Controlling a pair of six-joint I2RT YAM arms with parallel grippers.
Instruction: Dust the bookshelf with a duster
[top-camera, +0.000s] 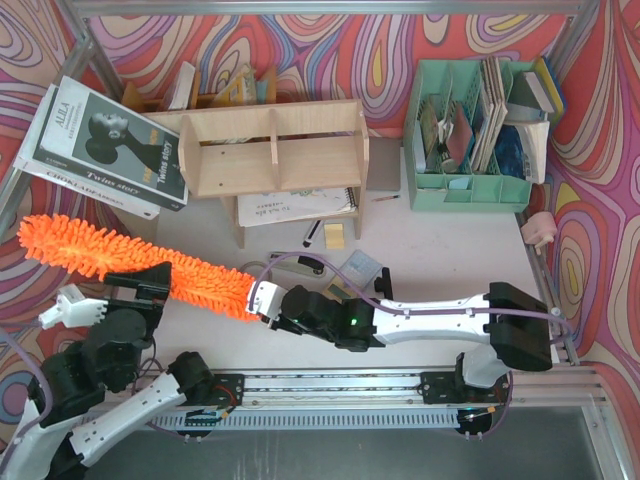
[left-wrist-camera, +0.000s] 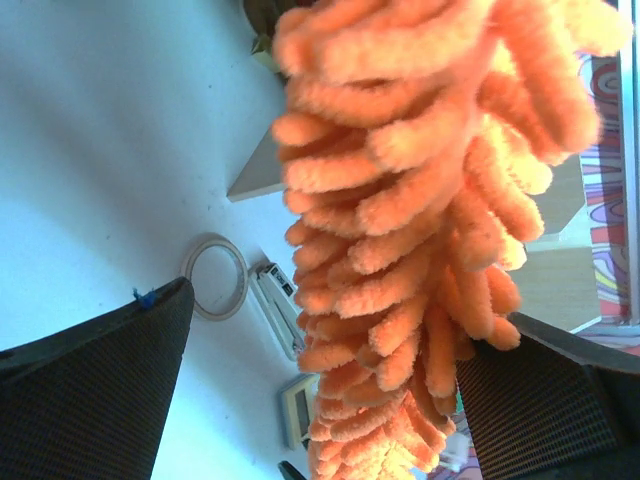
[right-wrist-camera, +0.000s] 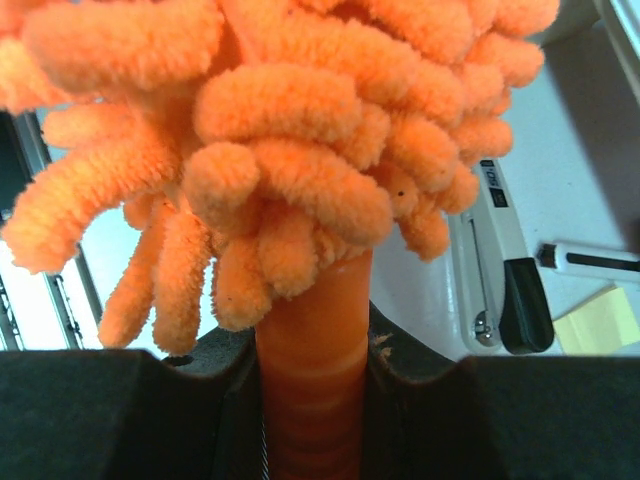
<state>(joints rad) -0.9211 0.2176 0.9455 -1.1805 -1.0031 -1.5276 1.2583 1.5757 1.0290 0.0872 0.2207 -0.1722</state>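
The orange fluffy duster (top-camera: 130, 262) lies slanted over the table's left front, its tip at the far left. My right gripper (top-camera: 264, 300) is shut on its orange handle (right-wrist-camera: 312, 340), just below the fluff. My left gripper (top-camera: 145, 283) is open around the middle of the duster (left-wrist-camera: 420, 200). In the left wrist view the fluff touches the right finger (left-wrist-camera: 540, 400) and stands apart from the left finger (left-wrist-camera: 100, 380). The light plywood bookshelf (top-camera: 270, 150) stands at the back centre, beyond the duster and apart from it.
A stack of books (top-camera: 100, 150) lies left of the shelf, with a dark wooden rack (top-camera: 210, 95) behind it. A mint-green organiser (top-camera: 470, 130) stands at the back right. A notebook (top-camera: 300, 205), a pen (top-camera: 312, 233), sticky notes (top-camera: 335, 233), a stapler (right-wrist-camera: 500, 270) and a tape ring (left-wrist-camera: 213, 275) lie in front of the shelf.
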